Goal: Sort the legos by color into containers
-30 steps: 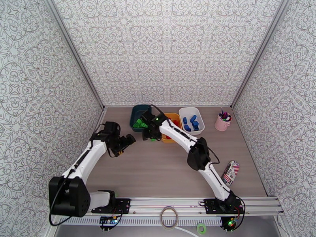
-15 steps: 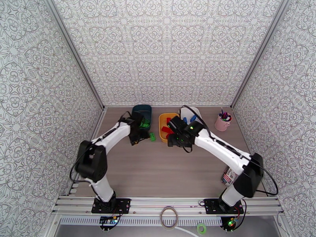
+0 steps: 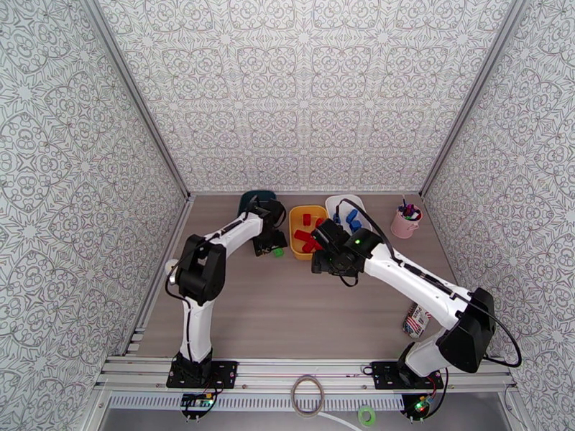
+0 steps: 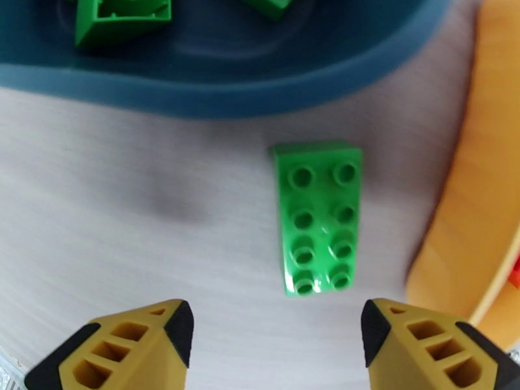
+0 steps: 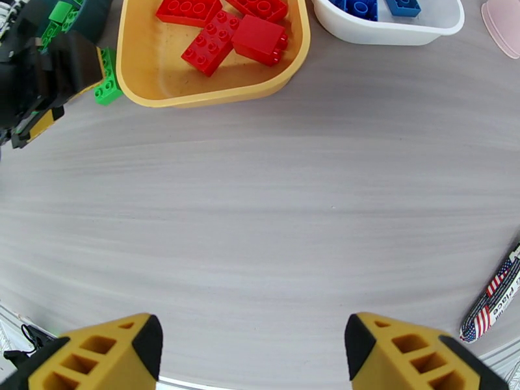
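Starting at the left of the overhead view: teal tub point(image 3: 249, 198) at 11 o'clock on the table, mostly under the left arm, with green bricks point(image 4: 120, 17) inside. At 6 o'clock from its near rim, one loose green brick point(image 4: 318, 219) flat on the bare table, studs up, between the teal tub and the yellow tub point(image 4: 471, 209), touching neither.

Over that spot, left gripper point(image 4: 276, 320): jaws spread, nothing between the fingers point(image 4: 130, 346). From the gap, loose piece at 12 o'clock, a shade toward 1. Long axis 12 to 6, so straight away from the wrist and square to the closing line. Looks set for a grip across the short width, after a small shift toward 3 o'clock and a descent. Clearly the nearer arm for this piece.

Next right: yellow tub holding red bricks point(image 5: 221, 37), then white tub point(image 5: 403, 30) at 1 o'clock with blue bricks point(image 5: 354, 4). Above bare table at 6 o'clock from the yellow tub, right gripper point(image 5: 253, 333), jaws released and empty, well apart from the loose piece.

Farther right: pink cup point(image 3: 405, 223) and flag packet point(image 3: 417, 319), no part of the sort.

Judging by the tubs, only that one piece left to place.
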Motion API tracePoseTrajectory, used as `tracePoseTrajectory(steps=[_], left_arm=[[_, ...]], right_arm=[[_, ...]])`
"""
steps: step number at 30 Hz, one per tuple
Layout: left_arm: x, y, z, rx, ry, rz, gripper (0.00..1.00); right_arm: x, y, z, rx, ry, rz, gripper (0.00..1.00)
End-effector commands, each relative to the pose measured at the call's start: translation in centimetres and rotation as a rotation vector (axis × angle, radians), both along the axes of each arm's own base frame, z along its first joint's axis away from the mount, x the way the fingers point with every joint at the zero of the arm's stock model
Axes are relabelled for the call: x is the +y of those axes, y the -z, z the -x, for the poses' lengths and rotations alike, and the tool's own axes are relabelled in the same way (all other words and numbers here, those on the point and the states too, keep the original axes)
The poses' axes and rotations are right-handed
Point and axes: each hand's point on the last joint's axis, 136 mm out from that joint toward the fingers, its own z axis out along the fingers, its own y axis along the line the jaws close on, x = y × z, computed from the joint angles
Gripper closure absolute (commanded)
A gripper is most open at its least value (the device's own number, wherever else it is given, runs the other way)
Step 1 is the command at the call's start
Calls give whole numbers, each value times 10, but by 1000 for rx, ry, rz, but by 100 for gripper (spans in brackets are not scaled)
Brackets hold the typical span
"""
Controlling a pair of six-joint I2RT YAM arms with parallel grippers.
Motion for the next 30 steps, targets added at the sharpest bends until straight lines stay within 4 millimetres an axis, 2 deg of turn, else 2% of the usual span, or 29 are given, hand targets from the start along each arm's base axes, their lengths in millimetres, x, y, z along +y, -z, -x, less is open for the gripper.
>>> tracePoseTrajectory(steps=[1, 9, 13, 18, 22, 24, 27, 30], left_arm=[[-3, 1, -6, -3, -6, -19, 27], [-5, 15, -9, 15, -3, -2, 29], [-2, 23, -7, 36, 4, -12, 38], [1, 29, -3, 54, 14, -23, 54], [3, 27, 1, 46, 28, -22, 59], [5, 28, 4, 52, 31, -22, 58], [6, 28, 7, 47, 36, -28, 46], [8, 23, 6, 26, 40, -28, 43]], right_arm=[[-1, -10, -3, -31, -1, -7, 21], [7, -10, -8, -26, -16, -15, 22], [8, -12, -10, -30, -19, -16, 22], [10, -14, -11, -31, -21, -21, 22], [13, -11, -12, -22, -25, -25, 23], [15, -10, -13, -19, -31, -27, 23], [19, -11, -15, -19, -38, -31, 23], [21, -11, -17, -18, -44, -32, 23]])
